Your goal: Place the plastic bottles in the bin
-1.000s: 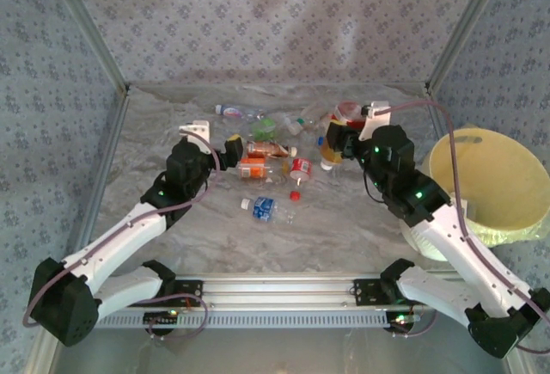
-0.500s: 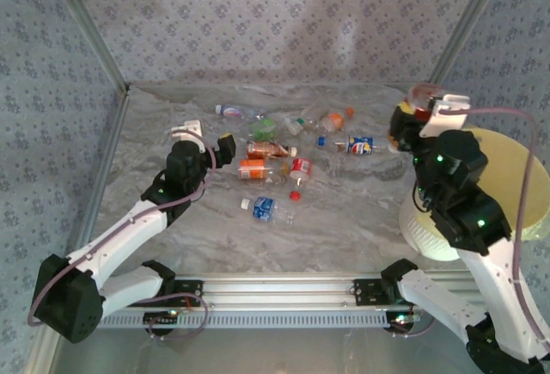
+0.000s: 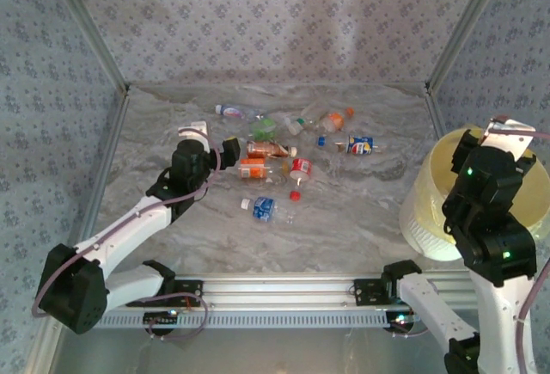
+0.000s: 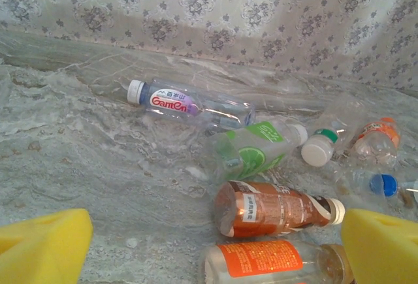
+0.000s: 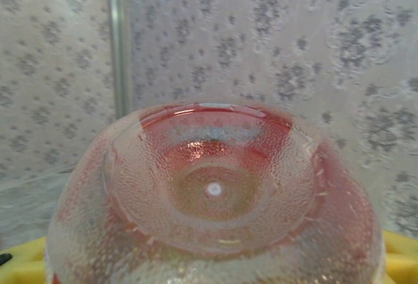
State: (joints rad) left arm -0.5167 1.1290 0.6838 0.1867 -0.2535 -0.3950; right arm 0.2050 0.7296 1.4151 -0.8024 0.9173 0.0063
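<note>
The right tool (image 5: 209, 268) grips a red-labelled bottle (image 5: 212, 192) above the bin (image 3: 425, 202), base toward its camera, neck hidden behind. The left tool (image 4: 212, 248) gapes wide over bottles (image 4: 277, 207) lying sideways on the worktop (image 4: 98, 166).

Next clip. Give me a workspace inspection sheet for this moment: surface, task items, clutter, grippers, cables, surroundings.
Surface: grey marbled table with a wrinkled look; no spills seen.
Job's things: plastic bottles lie scattered on their sides at the far centre. The bin stands at the right.
Clutter: nothing lies loose beside the bottles.
Grippers: the left gripper is open beside the bottle pile and holds nothing. The right gripper is shut on a red-labelled bottle, over the bin in the top view.
Cables: cables run along both arms; no snag seen.
Surroundings: patterned fabric walls, metal frame posts.
</note>
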